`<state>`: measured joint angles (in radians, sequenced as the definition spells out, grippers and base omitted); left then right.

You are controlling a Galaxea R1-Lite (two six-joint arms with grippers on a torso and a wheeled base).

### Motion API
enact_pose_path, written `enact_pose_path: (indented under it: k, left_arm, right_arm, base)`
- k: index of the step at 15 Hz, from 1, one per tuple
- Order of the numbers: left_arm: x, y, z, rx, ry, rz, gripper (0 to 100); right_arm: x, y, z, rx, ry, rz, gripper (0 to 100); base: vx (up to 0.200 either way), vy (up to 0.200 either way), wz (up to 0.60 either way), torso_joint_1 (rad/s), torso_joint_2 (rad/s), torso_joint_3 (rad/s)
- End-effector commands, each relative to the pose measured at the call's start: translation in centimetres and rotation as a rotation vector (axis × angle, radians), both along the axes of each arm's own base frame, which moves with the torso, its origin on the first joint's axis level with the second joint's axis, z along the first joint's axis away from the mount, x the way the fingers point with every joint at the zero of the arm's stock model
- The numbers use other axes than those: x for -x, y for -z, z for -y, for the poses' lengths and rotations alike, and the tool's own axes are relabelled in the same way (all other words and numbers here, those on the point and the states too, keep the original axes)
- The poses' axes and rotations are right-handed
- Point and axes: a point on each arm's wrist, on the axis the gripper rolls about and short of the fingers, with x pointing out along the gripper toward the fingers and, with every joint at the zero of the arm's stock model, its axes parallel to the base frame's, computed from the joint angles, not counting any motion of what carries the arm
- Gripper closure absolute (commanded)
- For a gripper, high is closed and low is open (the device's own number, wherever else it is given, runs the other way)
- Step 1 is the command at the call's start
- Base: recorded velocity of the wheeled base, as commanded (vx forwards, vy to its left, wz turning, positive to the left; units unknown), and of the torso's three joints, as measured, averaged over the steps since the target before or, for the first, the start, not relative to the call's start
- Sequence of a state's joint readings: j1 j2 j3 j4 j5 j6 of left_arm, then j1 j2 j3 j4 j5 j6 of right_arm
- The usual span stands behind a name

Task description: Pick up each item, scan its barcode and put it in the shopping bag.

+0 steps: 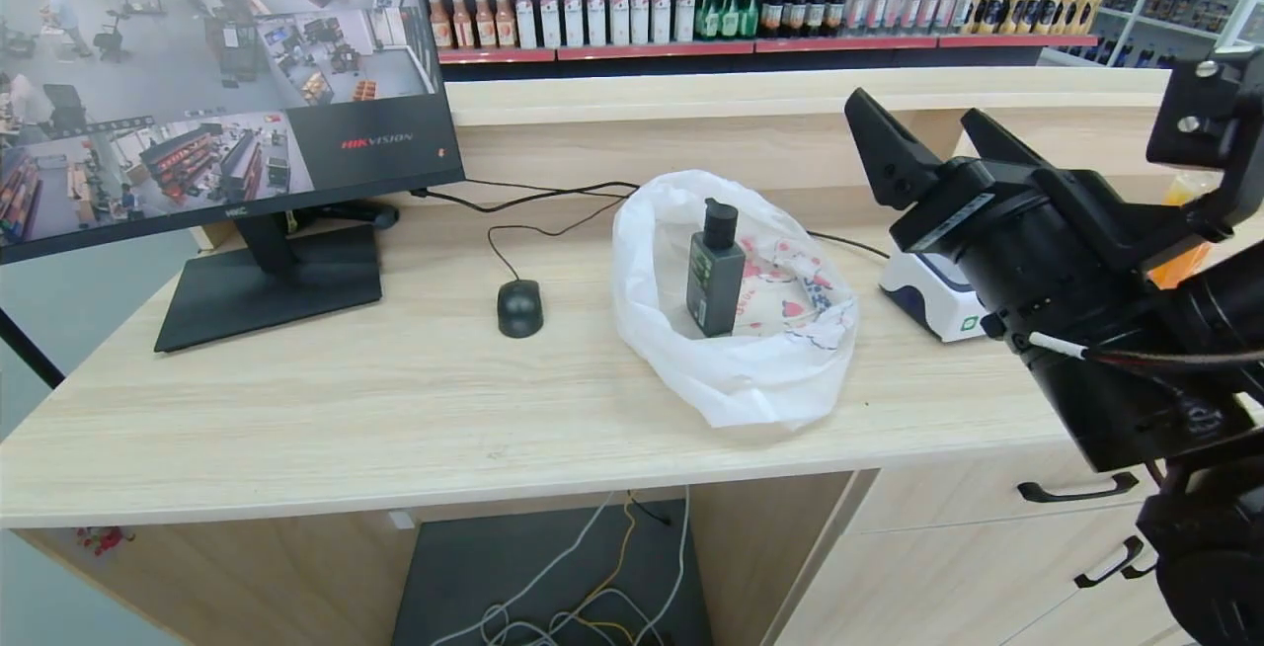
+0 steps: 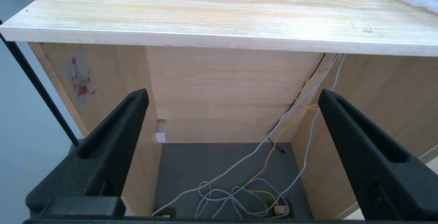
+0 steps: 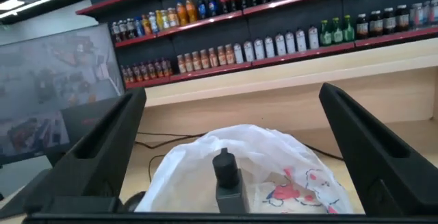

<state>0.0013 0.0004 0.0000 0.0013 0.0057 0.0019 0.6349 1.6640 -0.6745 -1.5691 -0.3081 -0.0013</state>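
Low before the front edge of the tabletop [image 2: 205, 18], the left pincer [image 2: 234, 97] hangs with jaws spread wide, facing loose cables [image 2: 233, 190]. The right pincer [image 1: 913, 113], likewise spread and empty, is raised at the right side, near the scanner [image 1: 928, 295]. The dark pump bottle [image 1: 715, 276] stands upright inside the white shopping bag [image 1: 750, 379], mouse [image 1: 519, 308] to its left, stocked shelf [image 1: 750, 43] behind.

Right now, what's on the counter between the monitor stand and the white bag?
A black mouse, its cord trailing back, on otherwise bare counter; the head view shows it.
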Motion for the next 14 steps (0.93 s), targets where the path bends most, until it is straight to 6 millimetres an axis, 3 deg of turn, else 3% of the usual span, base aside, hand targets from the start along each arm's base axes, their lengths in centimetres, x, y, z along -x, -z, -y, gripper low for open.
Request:
enact_pose_path:
  k: [1, 3, 5, 8, 14]
  left_arm:
    - [0.0, 0.0, 0.0, 0.000, -0.001, 0.000, 0]
    - [0.0, 0.0, 0.0, 0.000, -0.001, 0.000, 0]
    - [0.0, 0.0, 0.0, 0.000, -0.001, 0.000, 0]
    - [0.0, 0.0, 0.0, -0.001, -0.001, 0.000, 0]
    - [0.0, 0.0, 0.0, -0.007, -0.001, 0.000, 0]
  right_arm:
    - [0.3, 0.2, 0.3, -0.008, 0.007, -0.012, 0]
    - [0.8, 0.9, 0.9, -0.013, 0.083, -0.062, 0]
    - [1.8, 3.4, 2.1, 0.069, 0.115, -0.141, 0]
    - [1.4, 1.4, 1.6, 0.037, 0.091, -0.083, 0]
    - [1.2, 3.8, 0.7, 0.071, 0.049, -0.147, 0]
  base:
    - [-0.200, 0.000, 0.00, 0.002, 0.01, 0.007]
    - [-0.200, 0.000, 0.00, 0.010, 0.00, 0.002]
    - [0.000, 0.000, 0.00, 0.000, 0.00, 0.000]
    - [0.000, 0.000, 0.00, 0.000, 0.00, 0.000]
    - [0.000, 0.000, 0.00, 0.000, 0.00, 0.000]
